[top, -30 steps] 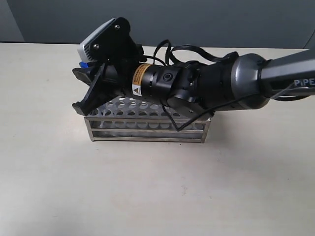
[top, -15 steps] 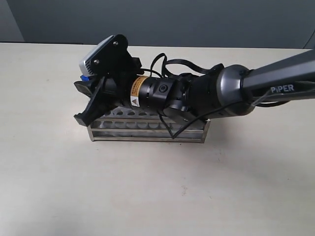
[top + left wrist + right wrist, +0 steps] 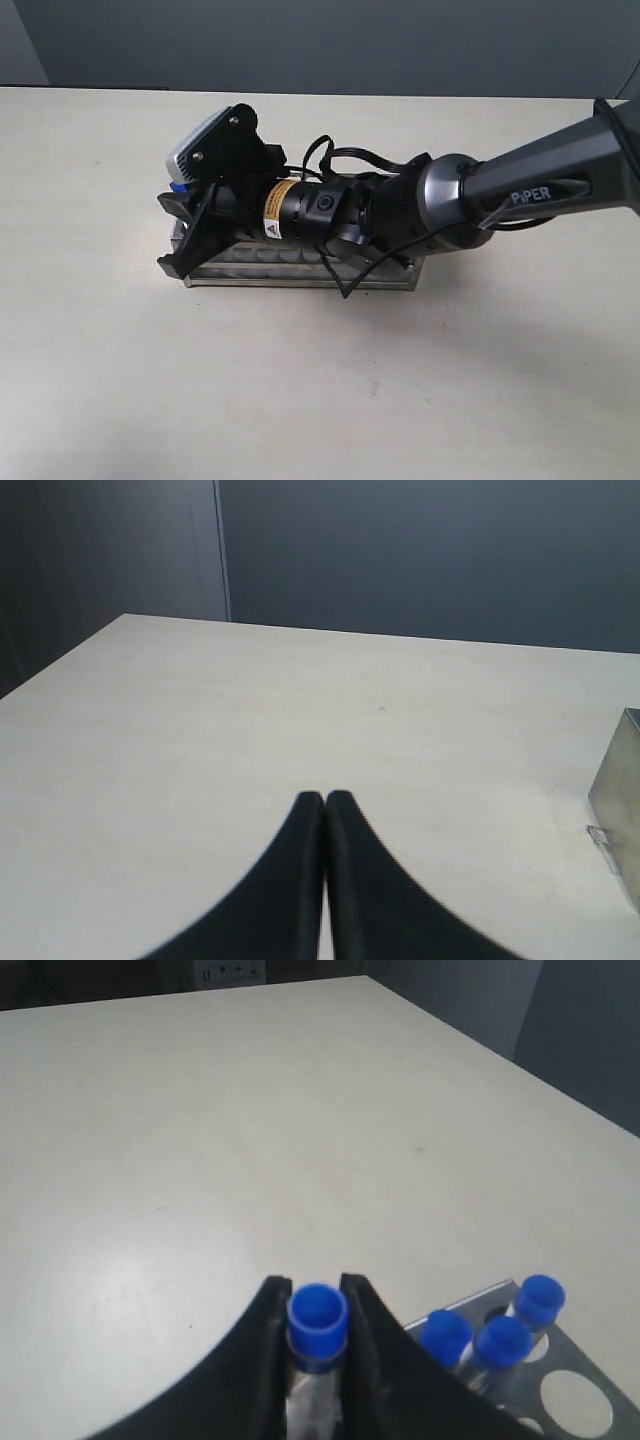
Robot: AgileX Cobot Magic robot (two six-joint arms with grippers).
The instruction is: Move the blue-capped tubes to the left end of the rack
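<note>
The steel rack (image 3: 300,270) lies across the table's middle, mostly covered by my right arm. My right gripper (image 3: 178,232) reaches across to the rack's left end and is shut on a blue-capped tube (image 3: 317,1327), its cap showing between the fingers (image 3: 262,1360). Three more blue-capped tubes (image 3: 444,1338) (image 3: 502,1344) (image 3: 541,1300) stand together in holes at a corner of the rack (image 3: 570,1400). A bit of blue cap (image 3: 176,187) shows behind the gripper in the exterior view. My left gripper (image 3: 325,800) is shut on nothing, over bare table, away from the rack.
A metal box corner (image 3: 620,800) shows at the edge of the left wrist view. The pale tabletop (image 3: 320,390) stretches around the rack on all sides. A dark wall runs behind the table's far edge.
My right gripper, with the tube in it, has moved lower onto the rack's left end, and the arm has tilted further down. The left gripper is only seen now.
</note>
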